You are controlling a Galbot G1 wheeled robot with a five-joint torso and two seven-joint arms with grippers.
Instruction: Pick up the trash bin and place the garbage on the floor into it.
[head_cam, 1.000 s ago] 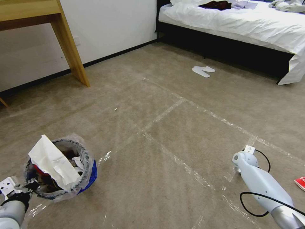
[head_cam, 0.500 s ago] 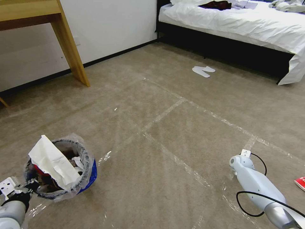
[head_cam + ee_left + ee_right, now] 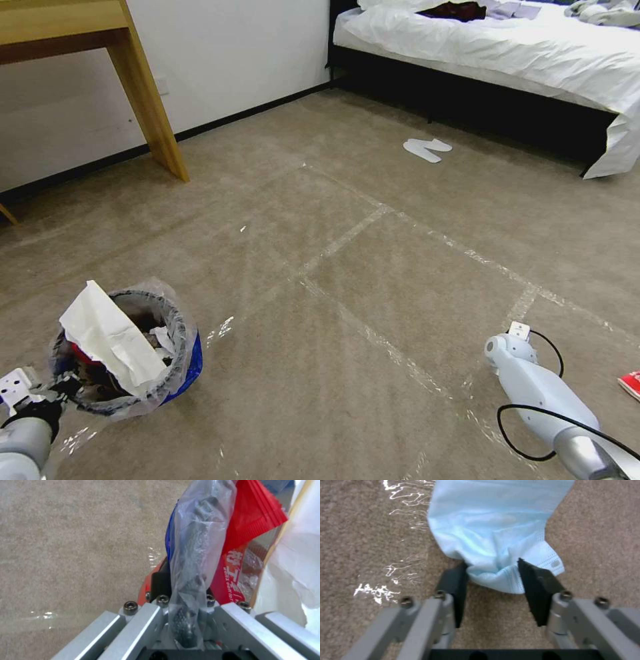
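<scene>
The left gripper (image 3: 181, 610) is clamped on the rim of the trash bin (image 3: 127, 350), its jaws pinching the crinkly clear plastic liner (image 3: 196, 542) and the rim under it; in the head view this gripper (image 3: 57, 390) sits at the bin's near edge, and the bin extends away from it across the carpet (image 3: 347, 280). Inside the bin, just beyond the clamped rim, lie a red packet (image 3: 248, 532) with white print and a large white sheet of paper (image 3: 110, 337) that leans out over the rim on the side away from the right arm. The right gripper (image 3: 496, 580) is low over the carpet with its two black pads (image 3: 536, 590) set narrow around a bunched corner of the blue mask (image 3: 490, 525); the pads press on either side of the fold, and the rest of the mask spreads forward from the fingertips onto the carpet beside strips of shiny clear tape (image 3: 403, 555). A red-and-white packet (image 3: 630, 385) lies on the floor just outboard of the right arm (image 3: 540, 393).
</scene>
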